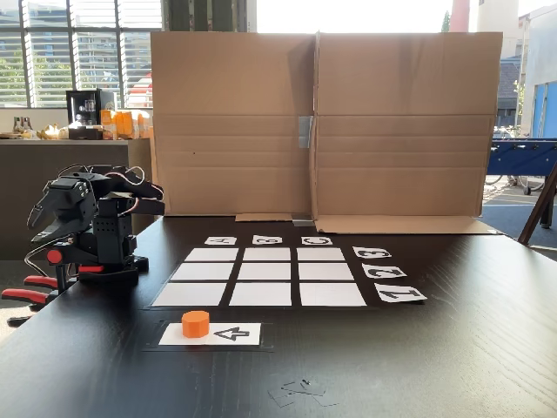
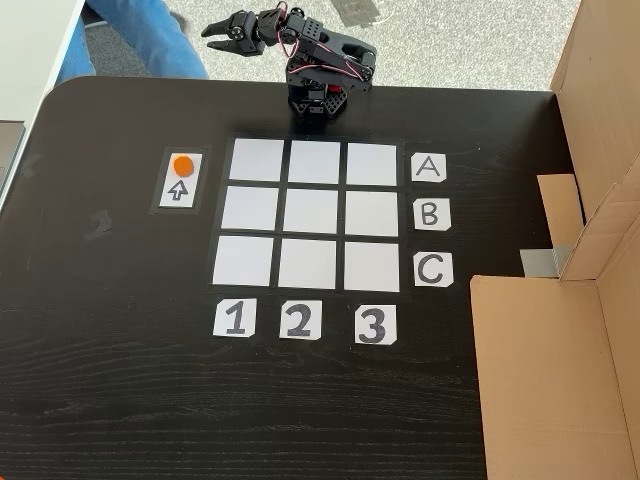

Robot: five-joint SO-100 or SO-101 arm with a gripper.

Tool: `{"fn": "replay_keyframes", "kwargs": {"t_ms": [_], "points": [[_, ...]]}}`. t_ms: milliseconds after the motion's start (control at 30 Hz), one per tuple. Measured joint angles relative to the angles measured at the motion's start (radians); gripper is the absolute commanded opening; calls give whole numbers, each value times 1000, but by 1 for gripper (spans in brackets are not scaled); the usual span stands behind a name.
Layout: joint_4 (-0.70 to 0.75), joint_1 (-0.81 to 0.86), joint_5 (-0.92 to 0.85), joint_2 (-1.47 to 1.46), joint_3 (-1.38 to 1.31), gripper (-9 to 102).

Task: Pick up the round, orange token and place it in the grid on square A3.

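Nearest in a fixed view: token [image 1: 196,323] on the arrow card [image 1: 228,333], front of the grid [image 1: 259,277], not yet touched. Square A3 [image 2: 372,162] is the corner cell by the A card [image 2: 428,168], col. above the 3 card [image 2: 374,324]. Tool [image 2: 221,31] sits folded at the table [image 2: 120,380] edge, well apart from token; token lies down-left of it in that view. Jaws look slightly parted, holding nothing. Fingertips small, partly hard to read.

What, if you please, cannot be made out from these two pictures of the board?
- Tool: too side-on in a fixed view to tell well whether it is open; in the other it looks slightly parted.
- Letter cards: foreshortened, hard to read.
- Small bright orange plastic token: seen from above, height hidden.
- Black table: cut off by the bottom edge.
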Motion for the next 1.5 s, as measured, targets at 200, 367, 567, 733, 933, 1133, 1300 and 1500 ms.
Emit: {"fn": "replay_keyframes", "kwargs": {"t_ms": [200,367,567,733,933,1133,1300,1500], "points": [[140,-121,0,-390,-334,12],[244,-179,0,-686,-557,28],[347,-253,0,-956,-747,30],[446,-321,0,-1126,-925,34],[561,-400,-28,-1273,-1118,38],[635,-502,-38,-1411,-1302,38],[658,-577,-109,-1493,-1347,38],[667,-641,-130,-1595,-1361,38]]}}
